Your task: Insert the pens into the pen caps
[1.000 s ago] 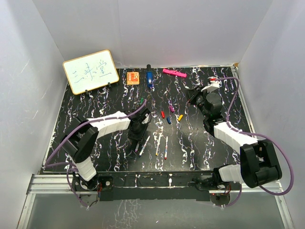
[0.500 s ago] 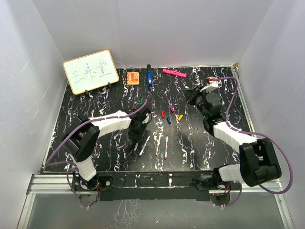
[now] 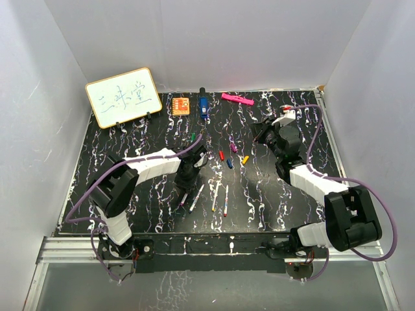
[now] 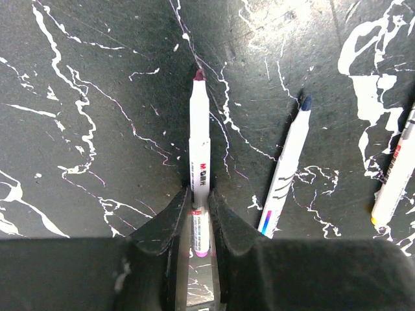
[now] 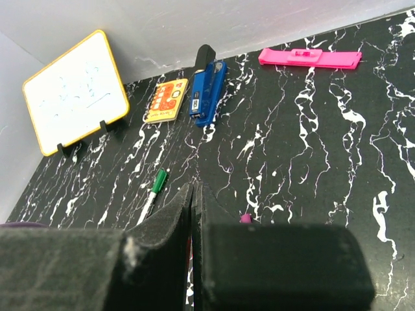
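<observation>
Since a second ago, we see the left claw (image 4: 200, 208) narrow onto the maroon-tipped pen (image 4: 200, 146), now pinching it where it lies on the worktop (image 4: 84, 97). Our right claw (image 5: 195, 194) is pressed together above the worktop, right of its middle.

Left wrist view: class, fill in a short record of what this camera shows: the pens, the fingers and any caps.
Pens in view: three, lying on the table
Gripped pen: maroon-tipped pen, flat on the table, tip pointing away from the camera
Left fingers: closed against its barrel on both sides, near its rear end
Neighbour: blue-tipped pen, to the right in the picture, apart and untouched
Third pen: at the right edge, partly cut off
Caps: none in this view
</observation>
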Controlling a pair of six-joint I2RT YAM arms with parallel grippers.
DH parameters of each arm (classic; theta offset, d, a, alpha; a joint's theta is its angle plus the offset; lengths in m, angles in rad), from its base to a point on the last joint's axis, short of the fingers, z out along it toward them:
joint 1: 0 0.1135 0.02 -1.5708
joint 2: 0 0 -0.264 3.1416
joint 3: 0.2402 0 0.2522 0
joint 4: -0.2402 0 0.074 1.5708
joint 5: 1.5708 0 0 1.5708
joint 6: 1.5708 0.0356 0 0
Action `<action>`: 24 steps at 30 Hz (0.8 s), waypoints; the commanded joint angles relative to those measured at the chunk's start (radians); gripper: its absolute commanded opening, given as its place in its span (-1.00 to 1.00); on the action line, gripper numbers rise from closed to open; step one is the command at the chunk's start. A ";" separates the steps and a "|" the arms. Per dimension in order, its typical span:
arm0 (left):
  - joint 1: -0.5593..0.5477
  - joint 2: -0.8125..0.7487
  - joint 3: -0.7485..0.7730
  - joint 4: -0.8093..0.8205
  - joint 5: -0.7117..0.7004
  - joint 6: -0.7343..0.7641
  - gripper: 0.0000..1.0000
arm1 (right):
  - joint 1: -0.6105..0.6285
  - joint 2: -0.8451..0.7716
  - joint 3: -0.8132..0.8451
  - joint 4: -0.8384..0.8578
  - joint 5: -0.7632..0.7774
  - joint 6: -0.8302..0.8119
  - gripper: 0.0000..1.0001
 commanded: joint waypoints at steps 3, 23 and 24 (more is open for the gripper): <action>-0.008 0.091 -0.042 0.047 0.035 0.015 -1.00 | -0.002 0.008 0.038 0.011 -0.015 -0.018 -0.96; -0.007 -0.163 0.062 0.006 -0.010 0.008 -1.00 | 0.012 0.126 0.164 -0.176 0.006 -0.115 -0.33; -0.008 -0.175 0.066 0.003 -0.010 0.007 -1.00 | 0.013 0.140 0.179 -0.194 0.010 -0.120 -0.33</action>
